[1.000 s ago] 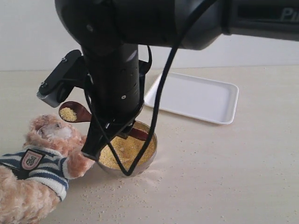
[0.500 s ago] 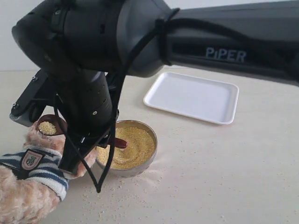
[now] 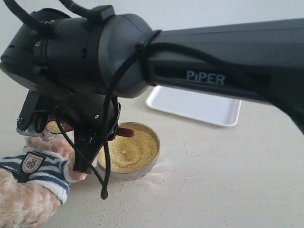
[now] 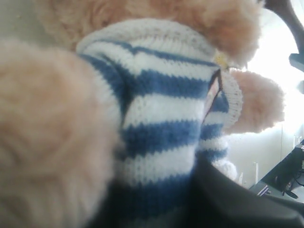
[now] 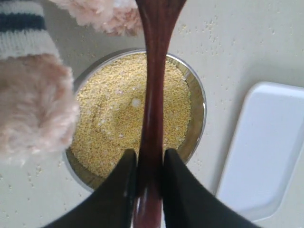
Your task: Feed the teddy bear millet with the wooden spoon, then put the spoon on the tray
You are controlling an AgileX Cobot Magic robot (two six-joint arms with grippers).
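Swinging left over the last second, the right gripper [image 5: 147,164], pinching the wooden spoon [image 5: 154,90] by its handle, has carried a scoop from the heaped millet [image 5: 104,118] to the face of the teddy bear [image 3: 35,187]; feeding looks nearly done, with the tray [image 3: 209,113] next. The left gripper's state I cannot tell.

You have the teddy bear [image 3: 28,190] lying at the near left, tan and fluffy in a navy-and-white striped shirt with a shield badge, one paw just beside the steel bowl [image 3: 142,170]. The millet [image 3: 128,149] fills that bowl in a yellow heap, with loose grains scattered on the table [image 3: 228,180]. Your dark reddish wooden spoon [image 5: 154,95] is up off the table, its handle crossing over the bowl and its loaded end near the bear's head, and the white tray [image 3: 199,107] lies flat at the far right.
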